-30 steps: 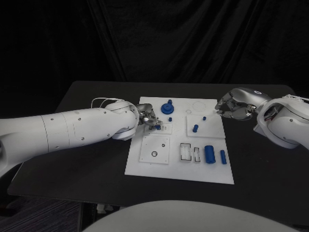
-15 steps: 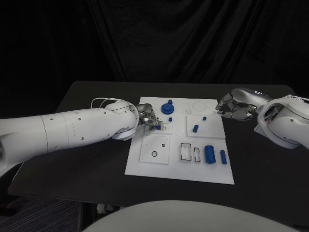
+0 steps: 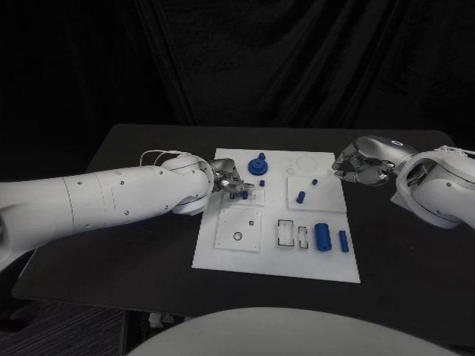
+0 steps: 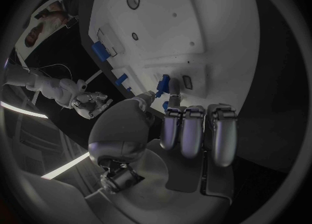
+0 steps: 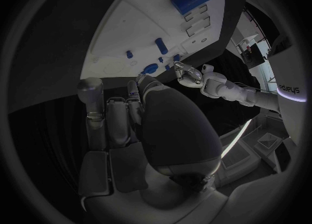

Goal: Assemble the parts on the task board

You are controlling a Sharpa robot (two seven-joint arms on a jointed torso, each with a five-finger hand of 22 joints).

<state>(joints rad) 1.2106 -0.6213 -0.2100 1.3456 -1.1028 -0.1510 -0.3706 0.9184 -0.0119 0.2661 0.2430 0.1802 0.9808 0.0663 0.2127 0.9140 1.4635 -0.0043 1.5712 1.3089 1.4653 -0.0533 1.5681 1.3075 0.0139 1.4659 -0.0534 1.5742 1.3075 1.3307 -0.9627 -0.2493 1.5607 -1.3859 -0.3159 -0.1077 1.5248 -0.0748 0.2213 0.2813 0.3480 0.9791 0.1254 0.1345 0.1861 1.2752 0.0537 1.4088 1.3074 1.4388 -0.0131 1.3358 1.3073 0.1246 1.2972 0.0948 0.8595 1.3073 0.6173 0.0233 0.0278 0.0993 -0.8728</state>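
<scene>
Nothing has moved — left hand [image 3: 229,185] pinches a small blue part [image 4: 163,84] over the task board [image 3: 237,256]; next, seat it squarely.

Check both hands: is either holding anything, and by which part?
The left hand pinches a small blue part between its fingers, by one end, over the task board. The right hand is curled in beside the board, holding nothing.
</scene>
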